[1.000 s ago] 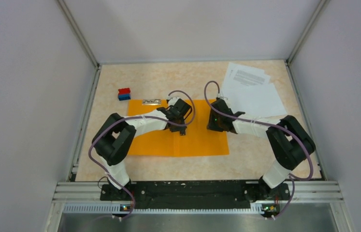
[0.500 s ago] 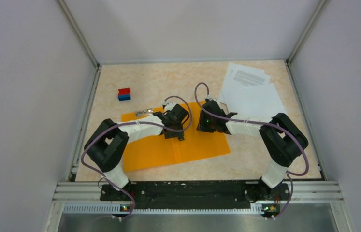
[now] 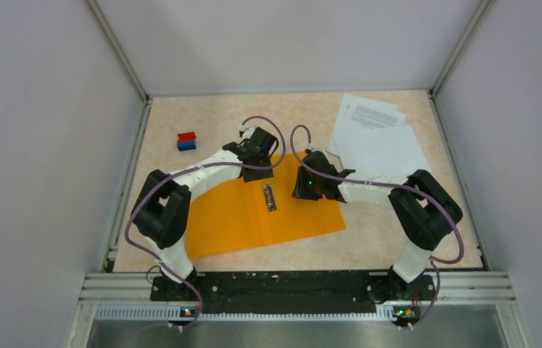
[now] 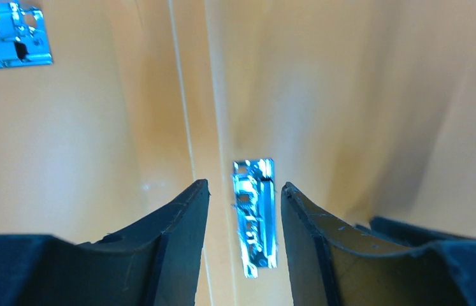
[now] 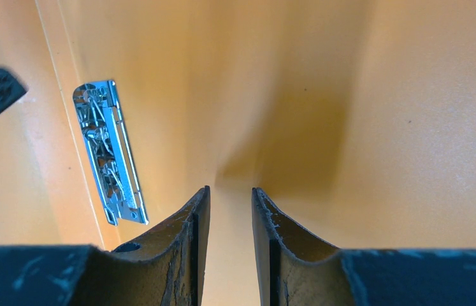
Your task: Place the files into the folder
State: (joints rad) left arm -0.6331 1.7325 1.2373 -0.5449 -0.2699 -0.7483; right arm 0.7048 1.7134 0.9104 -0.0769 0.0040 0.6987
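Observation:
The orange folder (image 3: pixel 231 217) lies open and flat, turned slightly, with its metal clip (image 3: pixel 270 197) on the middle fold. My left gripper (image 3: pixel 257 175) hovers at the folder's far edge. It is open and empty, and the clip (image 4: pixel 255 217) shows on the folder (image 4: pixel 362 95) below the gap between its jaws (image 4: pixel 245 185). My right gripper (image 3: pixel 298 190) is low over the folder's right half. Its jaws (image 5: pixel 230 189) stand a narrow gap apart with bare folder (image 5: pixel 382 127) between them and the clip (image 5: pixel 109 153) to their left. The files (image 3: pixel 378 134) lie fanned at the back right, off the folder.
A small red-and-blue block (image 3: pixel 186 141) sits at the back left. A second shiny metal piece (image 4: pixel 6 35) lies on the orange at the top left of the left wrist view. Grey walls close in both sides and the back.
The folder turned counter-clockwise under both grippers. My left gripper then moved off the middle fold toward the far edge, uncovering the clip. My right gripper shifted left onto the folder.

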